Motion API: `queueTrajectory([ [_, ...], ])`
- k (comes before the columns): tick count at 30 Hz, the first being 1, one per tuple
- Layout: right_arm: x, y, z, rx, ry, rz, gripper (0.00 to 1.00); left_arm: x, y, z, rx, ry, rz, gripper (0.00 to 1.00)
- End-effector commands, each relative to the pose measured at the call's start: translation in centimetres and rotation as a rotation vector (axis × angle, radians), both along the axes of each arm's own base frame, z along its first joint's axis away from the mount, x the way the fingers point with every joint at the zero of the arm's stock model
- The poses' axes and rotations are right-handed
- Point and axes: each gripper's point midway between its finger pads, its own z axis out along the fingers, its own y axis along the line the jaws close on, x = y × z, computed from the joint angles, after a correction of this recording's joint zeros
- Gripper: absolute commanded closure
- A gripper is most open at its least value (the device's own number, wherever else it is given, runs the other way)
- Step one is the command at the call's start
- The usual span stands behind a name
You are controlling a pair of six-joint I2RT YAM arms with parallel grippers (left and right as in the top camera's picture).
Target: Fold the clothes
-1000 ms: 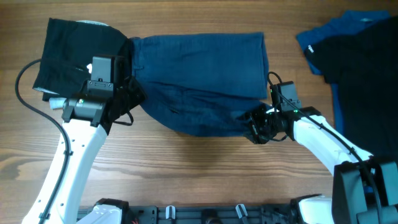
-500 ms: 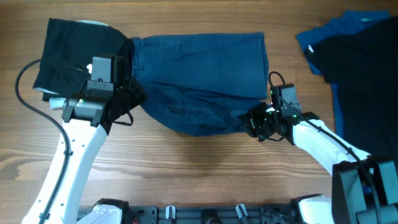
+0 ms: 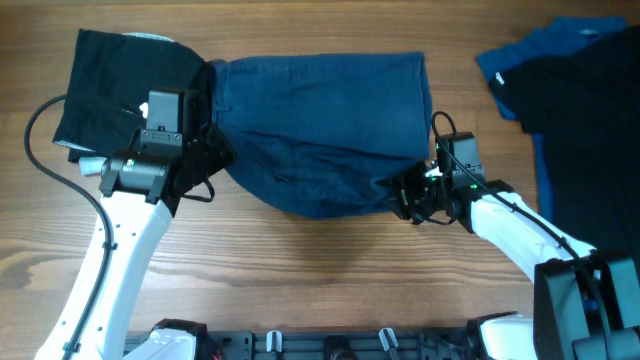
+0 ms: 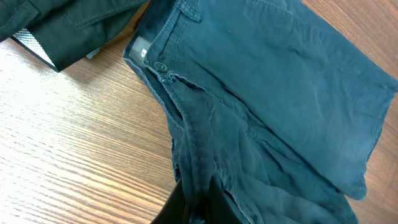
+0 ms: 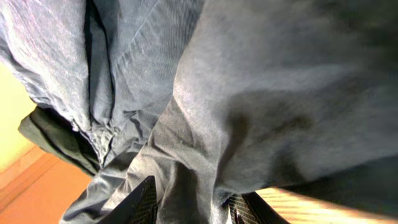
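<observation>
Spread flat across the middle of the tabletop (image 3: 300, 270): the navy garment (image 3: 330, 100), waistband toward 9 o'clock, hem toward 3 o'clock, near edge bunched and curving at 6 o'clock. At 10 o'clock, just beside that waistband, a black garment (image 3: 110, 80); at 2 o'clock, well apart, a blue garment (image 3: 515, 60).

Left end effector (image 4: 189, 208): pinched nearly closed on a raised ridge of navy cloth below the pale button (image 4: 160, 66). Right end effector (image 5: 193, 208): fingers a little apart, closing around a thick fold near the hem corner.

Judged by the creases and sag: soft, limp, light, not slippery, sure to droop between two holds. Best taken at the corners, through both layers at once, favouring the firmer waistband seam on one side and the stitched hem on the other.
</observation>
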Motion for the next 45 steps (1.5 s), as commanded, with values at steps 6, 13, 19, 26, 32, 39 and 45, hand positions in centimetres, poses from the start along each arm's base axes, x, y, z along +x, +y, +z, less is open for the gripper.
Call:
queueTrajectory([
  [6, -0.6, 0.7, -0.9, -0.049, 0.014, 0.008, 0.62, 0.5, 0.3, 0.7, 0.011, -0.020, 0.013, 0.95],
  [13, -0.5, -0.9, -2.3, -0.211, -0.023, 0.016, 0.62, 0.4, 0.3, 0.6, 0.011, -0.018, 0.013, 0.95],
  [19, -0.1, -2.7, -3.0, -0.329, -0.057, 0.006, 0.63, 0.4, 0.3, 0.6, 0.011, -0.019, 0.013, 0.95],
  [26, 0.3, -3.4, -3.1, -0.365, -0.068, -0.014, 0.71, 0.4, 0.3, 0.6, 0.011, -0.018, 0.013, 0.94],
  [32, 0.8, -3.3, -2.9, -0.376, -0.115, 0.022, 0.96, 0.4, 0.3, 0.6, 0.011, -0.018, 0.012, 0.95],
  [39, 2.4, -3.3, 0.5, -0.432, -0.271, 0.168, 0.96, 0.3, 0.3, 0.6, 0.013, -0.012, 0.012, 0.96],
  [45, 2.4, -6.7, 3.0, -0.531, -0.292, 0.157, 0.96, 0.2, 0.8, 0.5, 0.036, -0.007, 0.026, 0.96],
])
